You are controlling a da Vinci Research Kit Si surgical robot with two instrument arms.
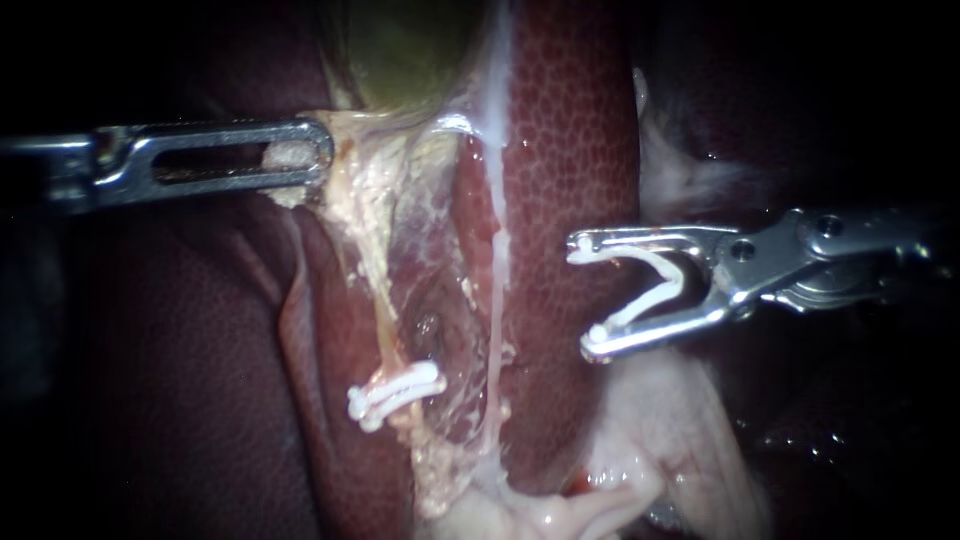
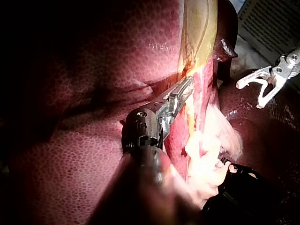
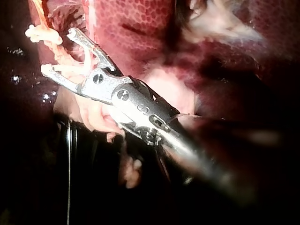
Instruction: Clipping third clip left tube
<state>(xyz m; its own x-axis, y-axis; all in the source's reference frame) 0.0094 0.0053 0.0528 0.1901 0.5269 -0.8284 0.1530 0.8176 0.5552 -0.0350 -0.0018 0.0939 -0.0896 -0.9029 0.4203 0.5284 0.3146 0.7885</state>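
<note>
white clip [image 1: 650, 305] (open) over liver [image 1: 570, 150], off tube [image 1: 379, 300]

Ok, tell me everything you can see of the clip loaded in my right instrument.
The clip is white and looks like plastic. It is a V of two thin curved legs that meet at a hinge deep between the jaws of the right instrument. Each leg ends in a small knob seated at a jaw tip. It stands wide open, with its mouth facing the left tube. Only the two jaws touch it. It appears clear of the tissue and short of the left tube.
</note>
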